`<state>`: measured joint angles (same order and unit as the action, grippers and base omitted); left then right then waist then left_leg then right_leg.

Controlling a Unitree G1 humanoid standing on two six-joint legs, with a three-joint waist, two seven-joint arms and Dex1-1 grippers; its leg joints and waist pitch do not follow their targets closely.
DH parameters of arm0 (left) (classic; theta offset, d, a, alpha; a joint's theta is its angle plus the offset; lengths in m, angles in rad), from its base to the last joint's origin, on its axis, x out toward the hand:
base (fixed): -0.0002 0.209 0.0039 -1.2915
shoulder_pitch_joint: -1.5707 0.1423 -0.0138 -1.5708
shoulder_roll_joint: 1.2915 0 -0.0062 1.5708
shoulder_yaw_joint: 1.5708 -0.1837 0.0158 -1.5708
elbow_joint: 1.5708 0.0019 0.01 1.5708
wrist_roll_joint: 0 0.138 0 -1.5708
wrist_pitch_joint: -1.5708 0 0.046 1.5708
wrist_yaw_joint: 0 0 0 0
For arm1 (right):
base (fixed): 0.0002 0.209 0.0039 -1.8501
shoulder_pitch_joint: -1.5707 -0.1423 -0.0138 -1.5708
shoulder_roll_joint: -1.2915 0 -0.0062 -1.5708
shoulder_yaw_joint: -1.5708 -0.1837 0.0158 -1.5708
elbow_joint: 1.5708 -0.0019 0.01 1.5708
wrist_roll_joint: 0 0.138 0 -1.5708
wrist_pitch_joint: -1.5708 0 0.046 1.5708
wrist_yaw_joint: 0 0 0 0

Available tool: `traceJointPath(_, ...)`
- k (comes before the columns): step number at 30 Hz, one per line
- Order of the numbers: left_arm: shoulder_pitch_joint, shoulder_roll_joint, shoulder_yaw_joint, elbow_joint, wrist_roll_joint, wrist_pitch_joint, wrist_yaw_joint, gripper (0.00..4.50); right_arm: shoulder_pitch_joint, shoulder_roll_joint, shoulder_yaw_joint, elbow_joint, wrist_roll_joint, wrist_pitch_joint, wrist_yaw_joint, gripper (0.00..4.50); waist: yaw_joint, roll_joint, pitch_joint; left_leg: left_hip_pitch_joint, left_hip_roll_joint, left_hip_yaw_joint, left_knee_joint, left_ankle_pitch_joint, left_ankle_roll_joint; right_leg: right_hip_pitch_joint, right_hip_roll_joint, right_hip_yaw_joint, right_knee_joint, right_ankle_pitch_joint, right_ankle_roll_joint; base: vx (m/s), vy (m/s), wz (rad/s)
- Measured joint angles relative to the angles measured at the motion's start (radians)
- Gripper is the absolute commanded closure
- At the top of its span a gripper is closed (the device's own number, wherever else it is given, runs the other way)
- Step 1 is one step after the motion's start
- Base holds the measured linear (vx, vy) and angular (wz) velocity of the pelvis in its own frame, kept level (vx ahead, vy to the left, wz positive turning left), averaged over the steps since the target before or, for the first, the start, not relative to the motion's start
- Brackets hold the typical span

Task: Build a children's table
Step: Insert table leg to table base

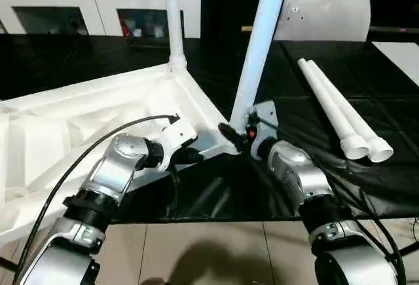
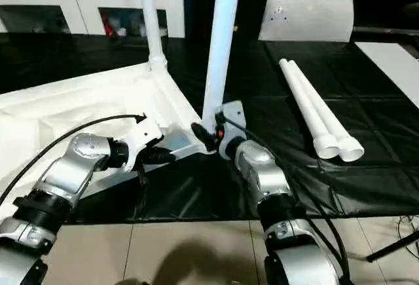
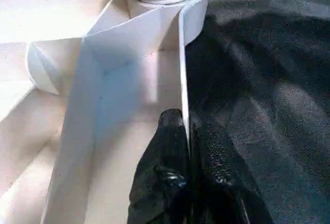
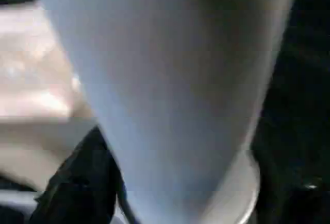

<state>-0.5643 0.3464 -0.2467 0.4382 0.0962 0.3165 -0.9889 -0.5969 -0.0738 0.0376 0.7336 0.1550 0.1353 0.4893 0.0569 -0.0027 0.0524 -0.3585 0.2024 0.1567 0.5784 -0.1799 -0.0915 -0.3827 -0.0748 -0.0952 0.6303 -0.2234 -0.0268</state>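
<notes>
A black sheet (image 1: 308,95) covers the table (floor (image 1: 216,246) tiled); white cabinets (image 1: 91,3) far. Left hand (image 3: 188,147) pinches the tabletop (image 1: 78,121) rim; right hand partly (image 2: 208,135) spread.

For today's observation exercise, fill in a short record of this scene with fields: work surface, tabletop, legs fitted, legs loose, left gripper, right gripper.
work surface: black sheet
tabletop: white, underside up
legs fitted: two stand upright in corner sockets, far leg and near leg
legs loose: two spare legs lie side by side on the sheet, to the robot's right
left gripper: shut on the tabletop's side wall by the near corner
right gripper: at the near leg's base; grip cannot be told
</notes>
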Motion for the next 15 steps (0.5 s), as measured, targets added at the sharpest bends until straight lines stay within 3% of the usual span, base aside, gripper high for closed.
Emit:
traceJointPath(10, -0.011, 0.016, -0.012, 0.021, -0.006, -0.044, -0.032, 4.50, 0.039, -0.022, -0.008, -0.030, 0.006, 0.007, 0.021, 0.07, 0.003, 0.004, 0.003, -0.001, 0.001, 0.002, 0.000, -0.001, 0.001, -0.001, 0.000, 0.000, -0.001, 0.000, 0.000, 0.000, 0.000, 0.00)
traceJointPath(15, -0.025, 0.023, -0.017, 0.057, -0.015, -0.090, -0.052, 4.50, 0.116, -0.061, -0.009, -0.129, 0.018, 0.019, 0.068, 0.03, 0.005, 0.005, 0.003, -0.002, 0.001, 0.004, 0.000, -0.001, 0.002, -0.001, 0.000, 0.000, -0.002, 0.000, 0.000, 0.000, 0.000, 0.00)
